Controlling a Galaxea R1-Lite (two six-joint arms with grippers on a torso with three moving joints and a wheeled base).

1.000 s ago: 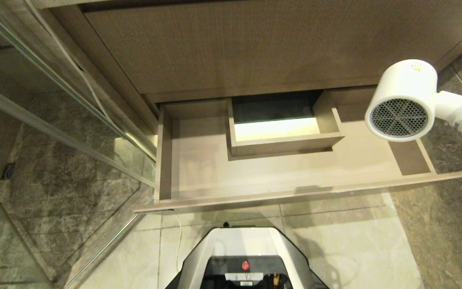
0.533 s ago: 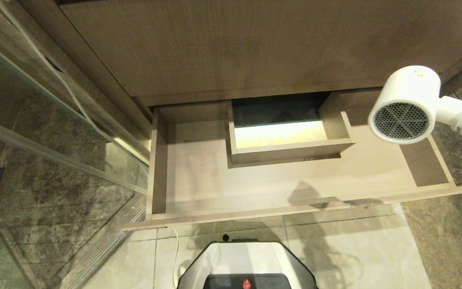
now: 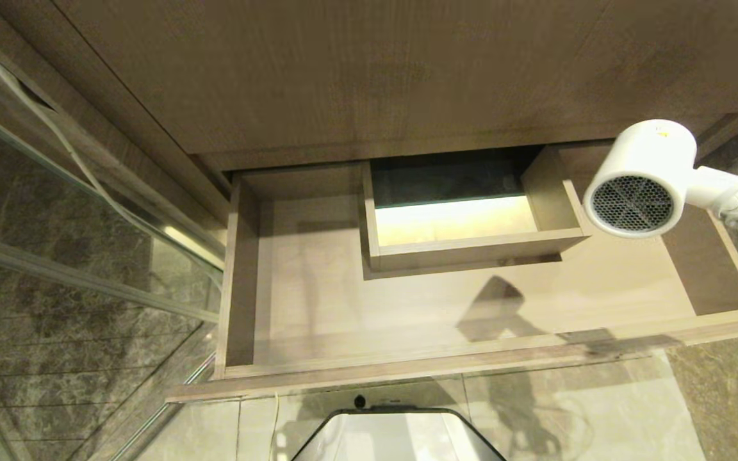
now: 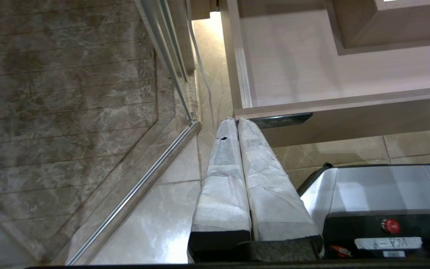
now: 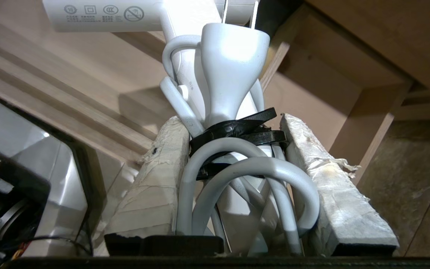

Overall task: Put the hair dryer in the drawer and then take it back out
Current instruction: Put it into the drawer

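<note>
While held, hair dryer (image 3: 639,179) grille-forward, level.

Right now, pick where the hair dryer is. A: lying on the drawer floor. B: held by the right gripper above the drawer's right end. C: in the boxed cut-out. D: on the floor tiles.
B: the right gripper clamps the hair dryer by its handle and cord, above the open drawer.

A bathroom, likely in a home or hotel: a glass shower partition (image 3: 81,211) with a metal frame stands at left, dark marble-look tile (image 3: 68,333) behind it, pale floor tiles (image 3: 599,416) nearby, and a wood-grain vanity's drawer (image 3: 407,374) pulled open ahead.
</note>
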